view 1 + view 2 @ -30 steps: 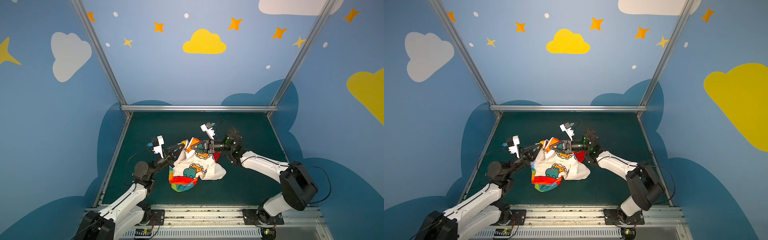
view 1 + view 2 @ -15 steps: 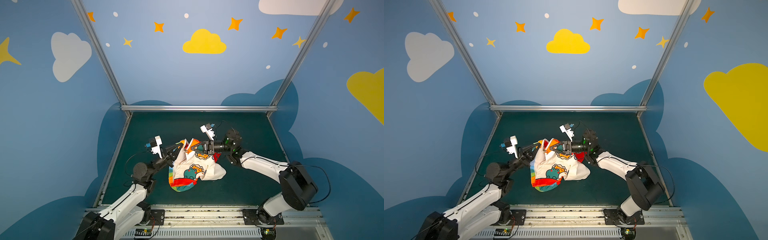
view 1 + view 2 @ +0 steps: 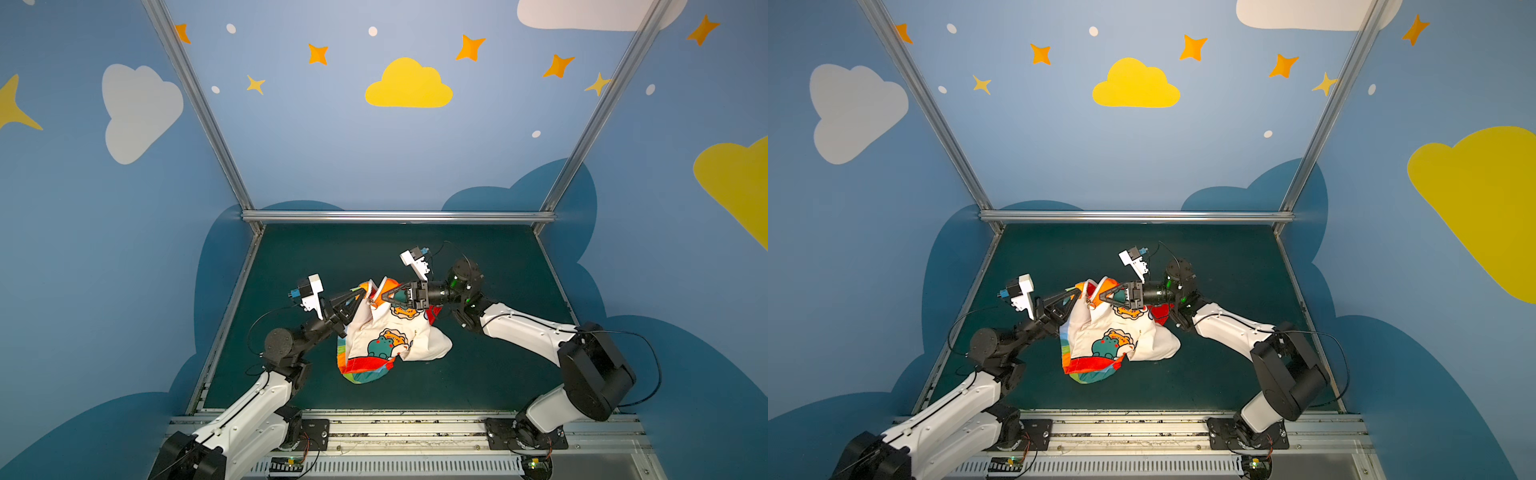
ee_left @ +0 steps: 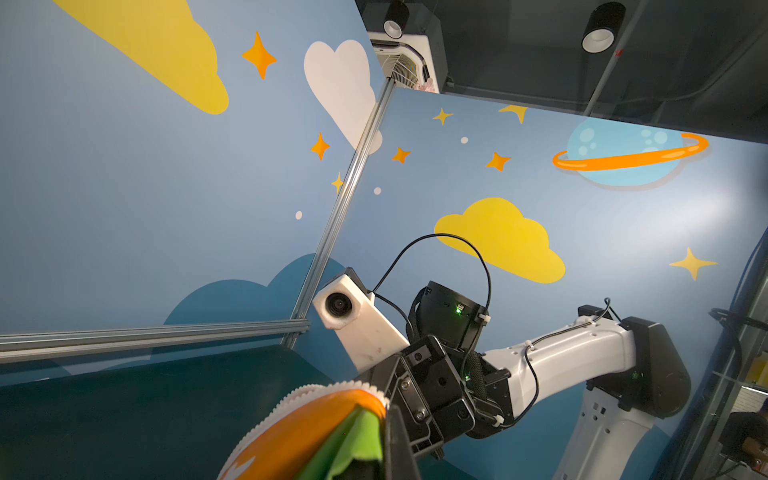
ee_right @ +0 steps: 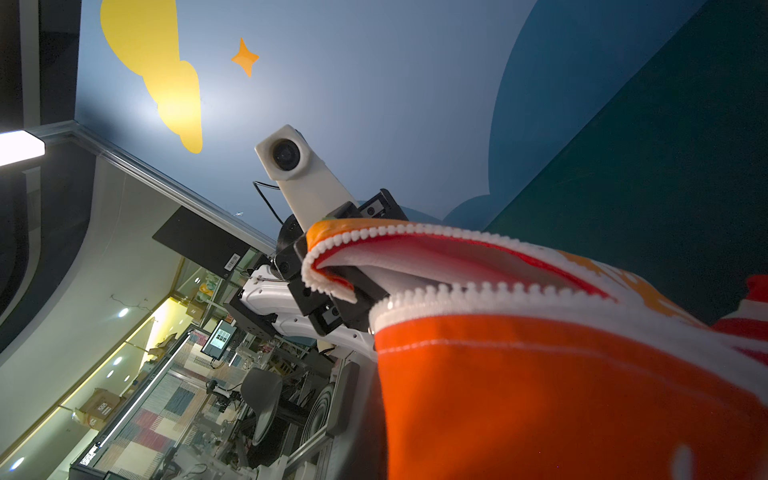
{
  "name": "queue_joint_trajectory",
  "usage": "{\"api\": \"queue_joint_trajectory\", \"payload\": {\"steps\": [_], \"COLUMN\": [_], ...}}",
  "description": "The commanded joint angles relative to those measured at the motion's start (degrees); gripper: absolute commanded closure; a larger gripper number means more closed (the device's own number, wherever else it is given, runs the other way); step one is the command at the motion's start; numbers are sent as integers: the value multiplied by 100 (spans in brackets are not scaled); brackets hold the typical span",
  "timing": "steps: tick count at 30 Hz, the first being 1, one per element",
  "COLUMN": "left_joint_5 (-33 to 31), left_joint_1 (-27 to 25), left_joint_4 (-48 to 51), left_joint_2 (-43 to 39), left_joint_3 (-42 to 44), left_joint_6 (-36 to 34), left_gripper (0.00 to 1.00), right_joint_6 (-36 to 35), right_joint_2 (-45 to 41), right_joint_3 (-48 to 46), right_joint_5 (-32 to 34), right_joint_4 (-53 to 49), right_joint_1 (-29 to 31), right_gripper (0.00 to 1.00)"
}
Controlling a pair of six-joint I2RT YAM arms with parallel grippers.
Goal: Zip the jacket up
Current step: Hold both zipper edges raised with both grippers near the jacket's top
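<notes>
Roughly, jacket (image 3: 390, 332) long axis far-to-near; zipper ends (image 3: 375, 292) lifted, probably pointing far.

Jacket (image 4: 307, 436) was cut off by the lower edge of the left wrist view and by two edges of the right wrist view. In both top views, hood (image 3: 434, 313) lay largely hidden beneath right arm (image 3: 442, 293); zipper pull (image 3: 372, 305) was too small to resolve.

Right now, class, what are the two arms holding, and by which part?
The jacket: left jaws pinch one toothed zipper edge, right jaws the other edge, both at the jacket's raised end.
</notes>
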State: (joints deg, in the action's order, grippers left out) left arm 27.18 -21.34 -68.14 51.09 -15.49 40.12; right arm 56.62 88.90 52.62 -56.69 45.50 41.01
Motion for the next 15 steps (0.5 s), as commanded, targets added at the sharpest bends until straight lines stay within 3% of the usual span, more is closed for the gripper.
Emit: {"api": "queue_joint_trajectory", "payload": {"steps": [1,15], "left_joint_5": [13,-31], "left_joint_1": [-28,-40], "left_joint_4": [29,-252], "left_joint_2": [-27,152], "left_joint_3": [-25,0], "left_joint_6": [-145,-57], "left_gripper": [97,97], "right_joint_6": [-28,6], "right_joint_2": [4,-44], "right_joint_3": [248,239], "right_joint_5": [-114,-99], "right_joint_4": [187,213], "right_joint_1": [56,51], "right_gripper": [100,100]}}
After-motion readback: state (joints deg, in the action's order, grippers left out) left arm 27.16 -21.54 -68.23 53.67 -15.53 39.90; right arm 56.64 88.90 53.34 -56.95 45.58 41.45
